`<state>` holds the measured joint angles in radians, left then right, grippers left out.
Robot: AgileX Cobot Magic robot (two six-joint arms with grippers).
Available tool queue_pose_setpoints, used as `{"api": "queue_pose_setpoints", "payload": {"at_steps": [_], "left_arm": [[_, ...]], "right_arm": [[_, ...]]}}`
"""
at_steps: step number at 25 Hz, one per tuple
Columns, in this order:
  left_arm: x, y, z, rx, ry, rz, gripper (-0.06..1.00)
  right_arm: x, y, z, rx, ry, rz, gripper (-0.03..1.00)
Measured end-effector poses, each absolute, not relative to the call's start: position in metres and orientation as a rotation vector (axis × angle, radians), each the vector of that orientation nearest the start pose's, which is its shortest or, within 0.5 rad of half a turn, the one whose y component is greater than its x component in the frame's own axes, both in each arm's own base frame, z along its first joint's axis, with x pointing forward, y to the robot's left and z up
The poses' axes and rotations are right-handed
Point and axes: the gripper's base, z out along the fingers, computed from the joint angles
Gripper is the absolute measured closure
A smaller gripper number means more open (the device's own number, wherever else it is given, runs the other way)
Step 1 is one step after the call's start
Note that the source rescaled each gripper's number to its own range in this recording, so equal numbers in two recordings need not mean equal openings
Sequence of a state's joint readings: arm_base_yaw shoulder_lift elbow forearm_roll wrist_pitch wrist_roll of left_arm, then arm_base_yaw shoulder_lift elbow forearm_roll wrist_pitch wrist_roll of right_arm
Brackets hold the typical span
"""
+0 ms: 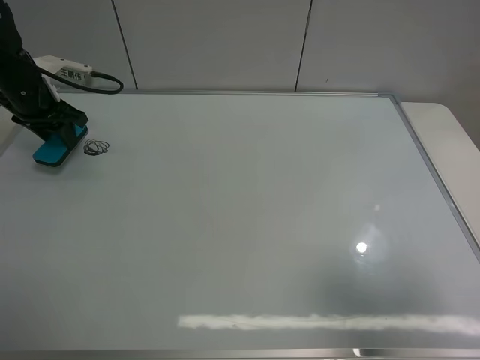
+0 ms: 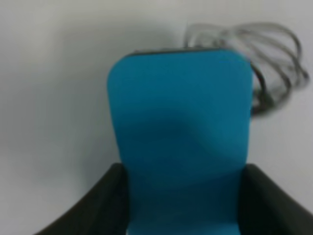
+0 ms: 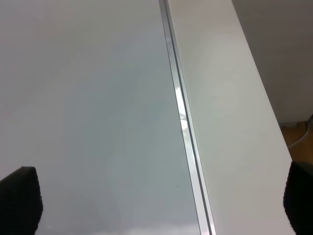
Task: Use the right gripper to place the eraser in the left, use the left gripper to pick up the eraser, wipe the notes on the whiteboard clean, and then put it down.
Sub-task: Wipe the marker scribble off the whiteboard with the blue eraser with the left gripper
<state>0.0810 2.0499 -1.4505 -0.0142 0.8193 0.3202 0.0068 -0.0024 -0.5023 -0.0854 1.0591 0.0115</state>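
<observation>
The left gripper [image 1: 61,133] is clenched on the eraser [image 1: 54,151], its two black fingers [image 2: 105,205] pressing the teal block from either side at the end nearer the wrist, while the other end sticks out free. The eraser sits at the far left corner of the whiteboard [image 1: 247,225], close to the board's left edge and a little in from its far frame. It is down at the glossy surface, though whether it lies flat or is tipped up on one end cannot be told from the high view. A thin dark strip shows along the eraser's outer end in the left wrist view (the felt base, seen edge-on). The notes [image 1: 97,148], a small looping dark scribble, lie on the whiteboard just beside the eraser, slightly further in from the board's left edge. In the left wrist view the loops show past one corner of the block, and no clear gap can be seen between them. The right gripper [image 3: 159,198] is released, its fingertips spread wide with nothing between them. It hangs above the whiteboard's right edge, so that the silver frame [image 3: 183,122] runs between the fingertips, with board on one side and the white table [image 3: 230,122] on the other
</observation>
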Motion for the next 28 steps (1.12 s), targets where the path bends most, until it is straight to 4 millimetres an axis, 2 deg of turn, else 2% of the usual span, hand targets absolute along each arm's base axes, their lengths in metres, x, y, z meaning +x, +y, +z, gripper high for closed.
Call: {"api": "queue_pose_setpoints", "payload": {"at_steps": [6, 8, 14, 17, 18, 22, 25, 28], "left_arm": [[0.436, 0.041, 0.143, 0.350, 2.829, 0.000, 0.94], [0.439, 0.040, 0.134, 0.352, 2.829, -0.021, 0.94], [0.443, 0.028, 0.127, 0.388, 2.821, -0.093, 0.94], [0.446, 0.003, 0.123, 0.442, 2.812, -0.135, 0.94], [0.447, -0.021, 0.122, 0.471, 2.791, -0.179, 0.94], [0.445, -0.072, 0.120, 0.500, 2.754, -0.245, 0.94], [0.444, -0.083, 0.119, 0.493, 2.745, -0.251, 0.94], [0.446, -0.071, 0.119, 0.418, 2.758, -0.279, 0.94]], "right_arm": [[-0.006, -0.007, 0.278, 0.009, 2.036, -0.091, -0.02], [-0.006, -0.007, 0.278, 0.009, 2.036, -0.091, -0.02], [-0.006, -0.007, 0.278, 0.009, 2.036, -0.091, -0.02], [-0.006, -0.007, 0.278, 0.009, 2.036, -0.091, -0.02], [-0.006, -0.007, 0.278, 0.009, 2.036, -0.091, -0.02], [-0.006, -0.007, 0.278, 0.009, 2.036, -0.091, -0.02], [-0.006, -0.007, 0.278, 0.009, 2.036, -0.091, -0.02], [-0.006, -0.007, 0.278, 0.009, 2.036, -0.091, -0.02]]}}
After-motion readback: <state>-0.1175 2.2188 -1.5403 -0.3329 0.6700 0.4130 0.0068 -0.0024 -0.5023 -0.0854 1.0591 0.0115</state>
